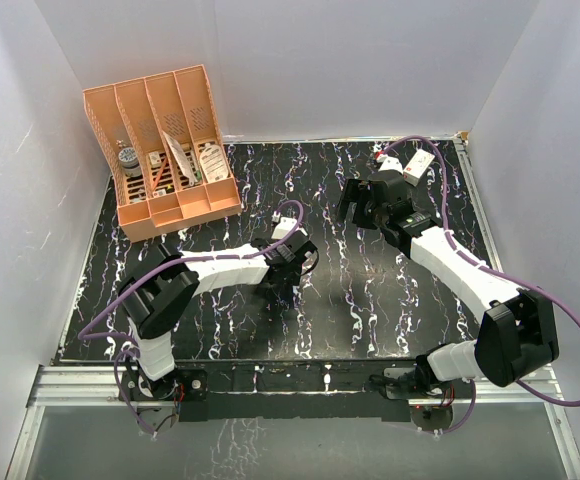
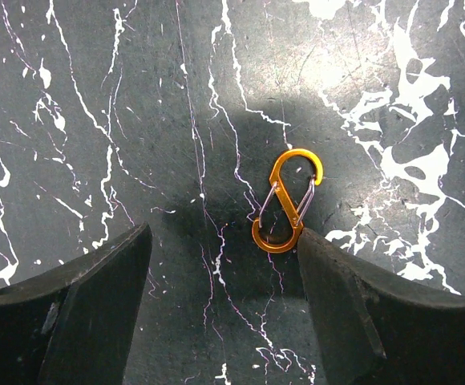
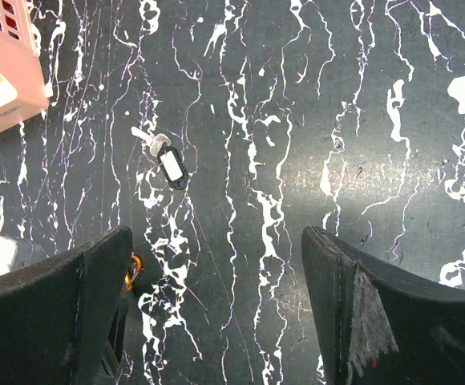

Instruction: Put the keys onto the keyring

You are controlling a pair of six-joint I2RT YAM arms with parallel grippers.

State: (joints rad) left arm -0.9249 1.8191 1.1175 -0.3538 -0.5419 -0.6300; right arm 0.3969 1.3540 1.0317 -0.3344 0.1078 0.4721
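Two task items cannot be made out in top view, lost around left gripper [image 1: 285,265] and right gripper [image 1: 358,205]. Left wrist: jaws are spread wide, empty; keyring [image 2: 287,202] is laid on table [image 2: 96,120] by one fingertip. Right wrist: jaws wide, empty; keys [image 3: 168,164] are seen ahead, organizer [image 3: 0,72] cut off.

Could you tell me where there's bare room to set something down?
Free: the table's near middle between left arm and right arm, and the far strip beside the organizer. Crowded: centre, around left gripper, keyring, keys and right gripper.
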